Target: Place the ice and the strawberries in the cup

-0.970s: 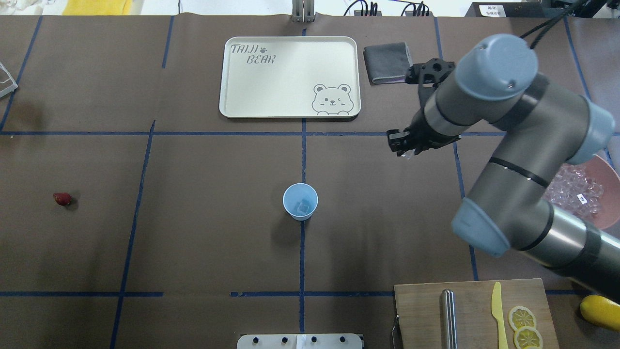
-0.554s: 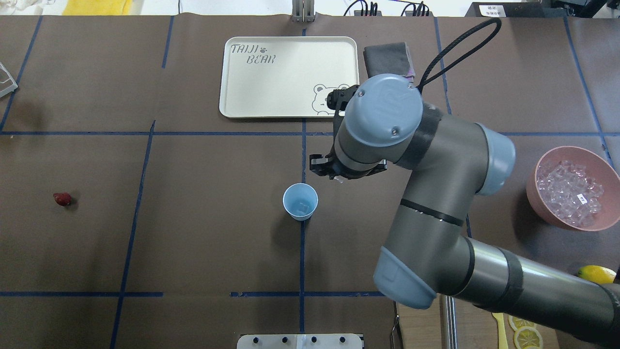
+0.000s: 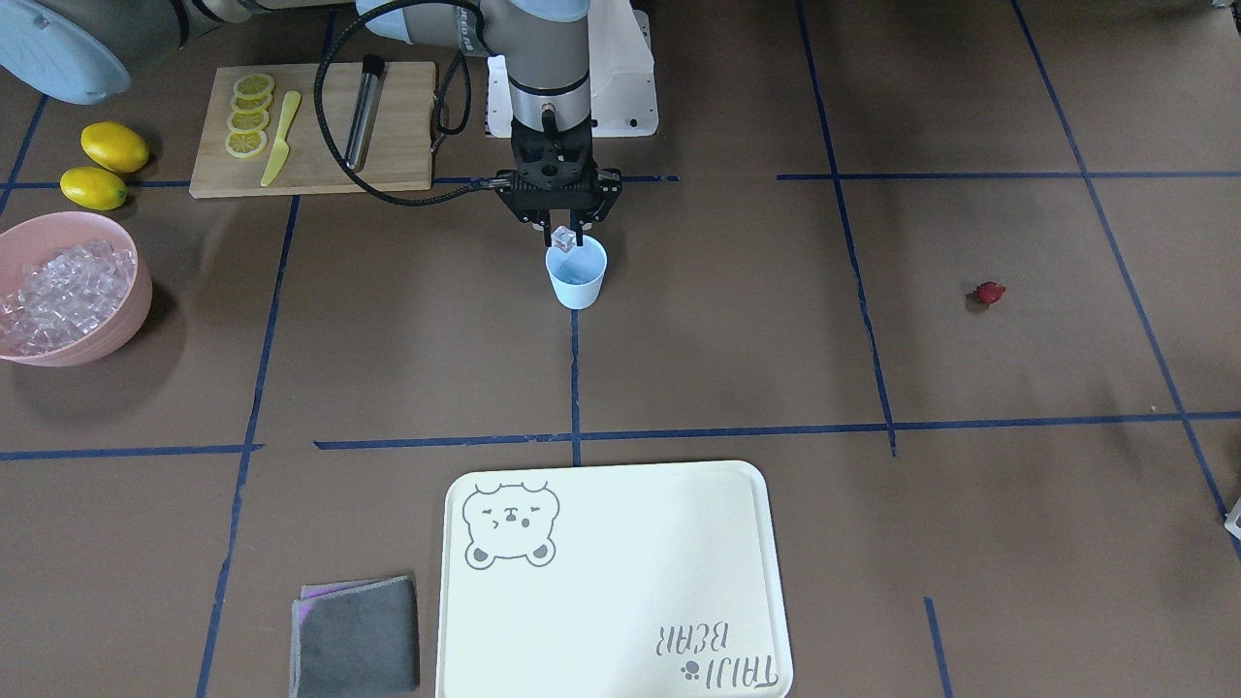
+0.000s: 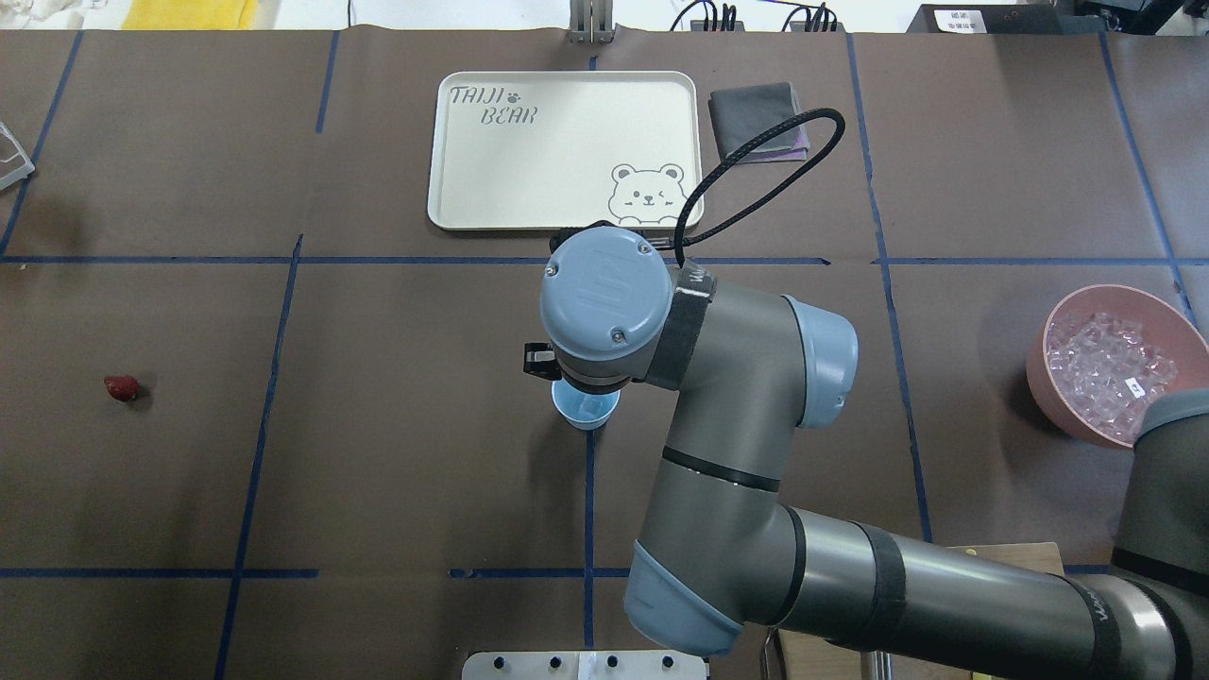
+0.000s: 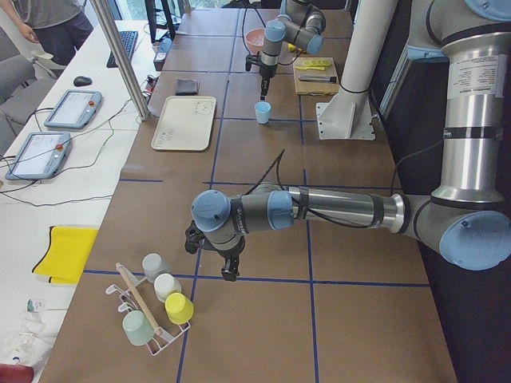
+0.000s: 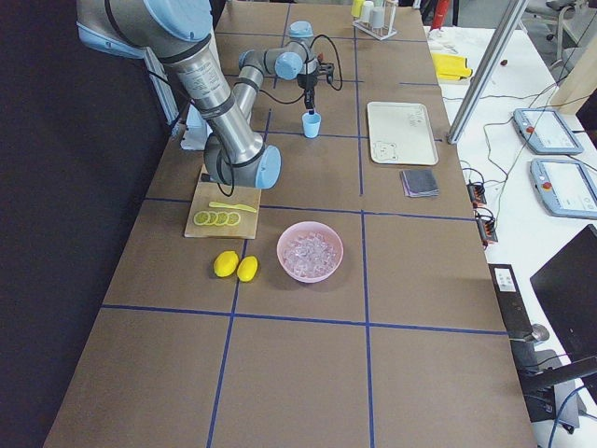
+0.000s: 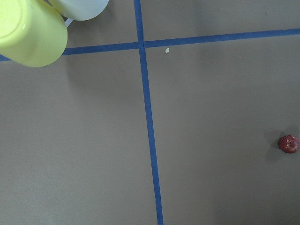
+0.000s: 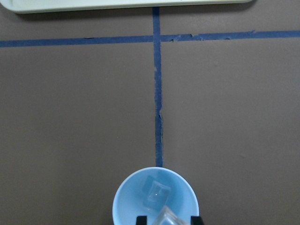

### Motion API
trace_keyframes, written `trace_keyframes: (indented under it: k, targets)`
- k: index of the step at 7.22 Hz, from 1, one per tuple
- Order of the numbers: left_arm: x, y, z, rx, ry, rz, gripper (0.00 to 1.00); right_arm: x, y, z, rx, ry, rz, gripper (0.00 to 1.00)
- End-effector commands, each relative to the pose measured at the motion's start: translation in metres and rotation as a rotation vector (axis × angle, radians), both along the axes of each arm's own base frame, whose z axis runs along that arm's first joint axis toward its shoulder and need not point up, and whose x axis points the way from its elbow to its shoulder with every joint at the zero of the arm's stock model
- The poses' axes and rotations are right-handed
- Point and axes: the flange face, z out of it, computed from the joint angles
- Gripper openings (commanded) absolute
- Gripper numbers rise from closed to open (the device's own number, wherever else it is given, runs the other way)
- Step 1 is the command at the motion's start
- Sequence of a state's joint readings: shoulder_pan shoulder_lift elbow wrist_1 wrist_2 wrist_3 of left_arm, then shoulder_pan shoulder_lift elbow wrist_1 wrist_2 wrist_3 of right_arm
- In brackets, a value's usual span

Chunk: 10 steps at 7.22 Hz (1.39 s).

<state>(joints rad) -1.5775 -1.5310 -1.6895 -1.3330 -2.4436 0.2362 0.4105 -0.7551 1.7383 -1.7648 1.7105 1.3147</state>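
Observation:
The light-blue cup [image 3: 576, 278] stands at the table's middle and holds at least one ice cube [image 8: 153, 189]. My right gripper [image 3: 562, 231] hangs just above the cup's mouth, shut on one clear ice cube [image 3: 562, 237]. In the right wrist view the held cube [image 8: 167, 217] is over the cup [image 8: 129, 199]. The overhead view shows only part of the cup [image 4: 584, 413] under the wrist. The strawberry [image 4: 121, 387] lies far to the left, and shows in the left wrist view [image 7: 288, 144]. My left gripper [image 5: 227, 268] hovers near there; I cannot tell whether it is open.
A pink bowl [image 4: 1036, 373] of ice cubes [image 3: 53, 291] is on the right. A cream tray [image 4: 567, 151] and grey cloth [image 4: 756, 118] lie at the back. A cutting board [image 3: 397, 145] with lemon slices, two lemons [image 3: 114, 145] and a cup rack [image 5: 156, 307] sit at the edges.
My right arm has swung left from near the pink bowl to over the cup, carrying the ice cube.

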Motion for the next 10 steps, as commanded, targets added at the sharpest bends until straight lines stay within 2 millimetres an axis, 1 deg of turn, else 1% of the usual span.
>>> trace_keyframes:
  k: [1, 2, 4, 5, 6, 7, 8, 9, 10]
  targets:
    - [0.0, 0.001, 0.001, -0.004, 0.0, 0.001, 1.0, -0.012, 0.005, 0.006, 0.001, 0.02, -0.015, 0.55]
    - [0.0, 0.001, 0.001, -0.004, 0.0, 0.001, 1.0, -0.012, 0.005, 0.007, 0.008, 0.023, -0.013, 0.99]
    - [0.0, 0.001, 0.001, -0.004, 0.0, 0.001, 1.0, -0.012, 0.005, 0.005, 0.011, 0.022, -0.013, 0.99]
    - [0.0, 0.001, 0.001, -0.002, 0.0, 0.001, 1.0, -0.008, 0.002, 0.005, 0.014, 0.02, -0.011, 0.99]
    - [0.0, 0.001, 0.001, -0.004, 0.0, 0.001, 1.0, 0.002, -0.009, 0.004, 0.01, 0.014, 0.002, 0.99]
    - [0.0, 0.001, 0.001, -0.004, 0.0, 0.001, 1.0, 0.02, -0.024, 0.006, 0.018, 0.01, 0.002, 0.99]
    - [0.0, 0.002, 0.002, -0.005, 0.0, 0.001, 1.0, 0.052, -0.039, 0.023, 0.032, 0.009, -0.027, 0.99]
    - [0.0, 0.002, 0.003, -0.007, 0.0, 0.001, 1.0, 0.085, -0.051, 0.044, 0.043, 0.012, -0.05, 0.99]
    - [0.0, 0.003, 0.003, -0.008, 0.0, 0.001, 1.0, 0.114, -0.058, 0.061, 0.066, 0.018, -0.079, 0.99]
